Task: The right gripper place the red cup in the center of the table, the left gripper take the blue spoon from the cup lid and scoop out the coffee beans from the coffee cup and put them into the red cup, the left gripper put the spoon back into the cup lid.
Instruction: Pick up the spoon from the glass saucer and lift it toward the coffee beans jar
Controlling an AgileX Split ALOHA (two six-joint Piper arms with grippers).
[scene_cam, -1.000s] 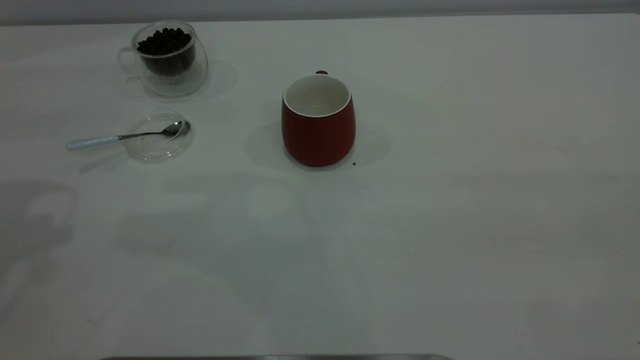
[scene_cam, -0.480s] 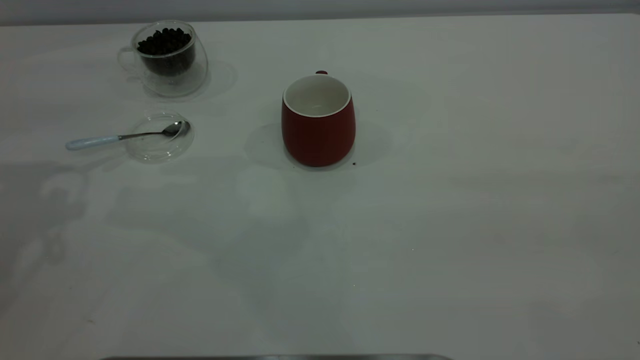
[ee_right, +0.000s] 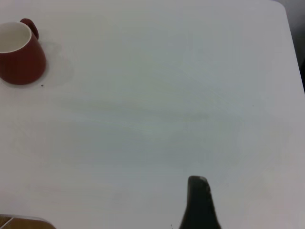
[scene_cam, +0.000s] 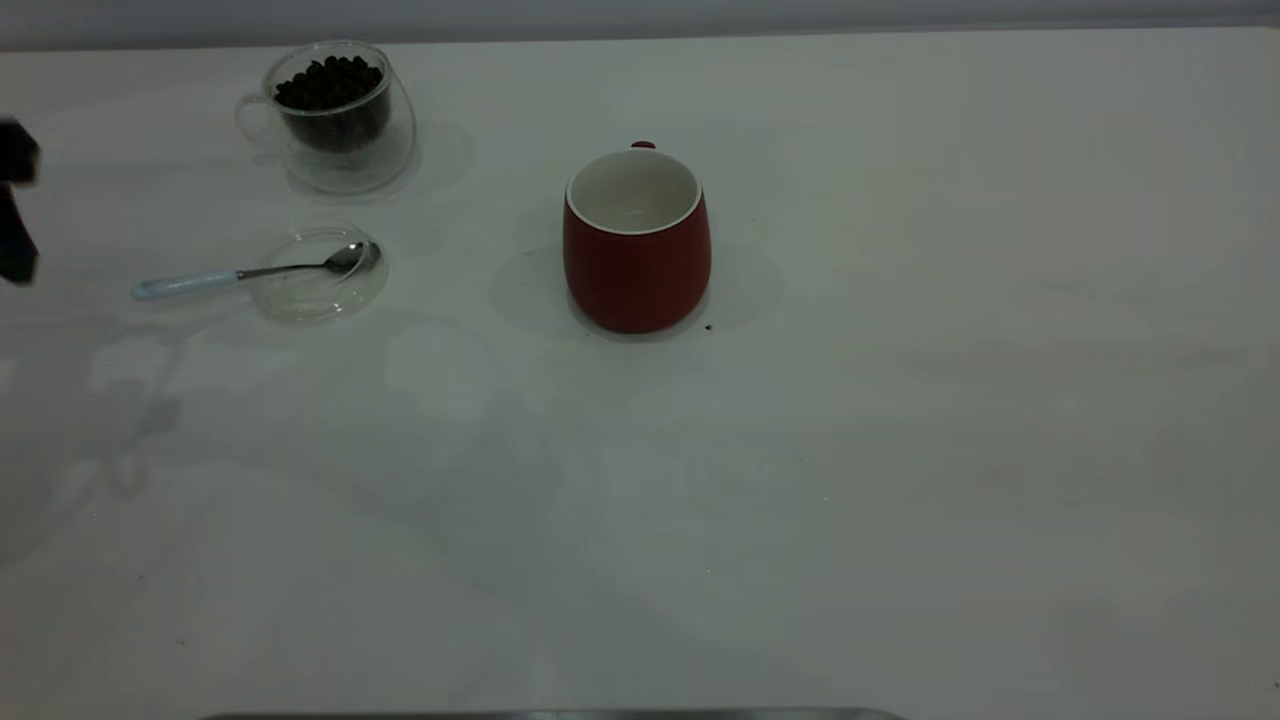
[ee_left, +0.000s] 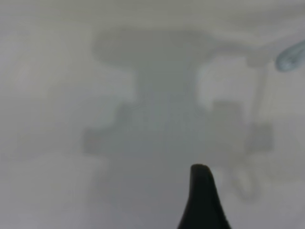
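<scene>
The spoon (scene_cam: pixel 250 271) lies with its shiny metal bowl inside the shallow glass lid (scene_cam: pixel 318 274) and its pale blue handle reaching out past the rim toward the left edge of the tabletop (scene_cam: pixel 900 450), the handle's end raised above the surface. It looks light, stiff and thin, and the smooth handle sits low, so it may slip or skid when pinched; the blue handle, well outside the lid, seems the best place to take hold, across its width. The lid is thin glass and would likely shift or tip if the spoon is levered against it.

Behind the lid stands the glass cup (scene_cam: pixel 335 118), heaped with coffee beans (scene_cam: pixel 330 85), fragile and upright. The red mug (scene_cam: pixel 637 240) stands upright near the middle of the tabletop, its white inside showing no beans, and one dark speck lies just beside its base.

The left gripper (scene_cam: pixel 16 205) shows only as a dark shape at the left edge, beside the spoon's handle; I cannot tell how its fingers stand. The right gripper (ee_right: pixel 200 205) hangs over bare tabletop well apart from the mug, its grip likewise unreadable.

No brand, label or writing shows on anything.
</scene>
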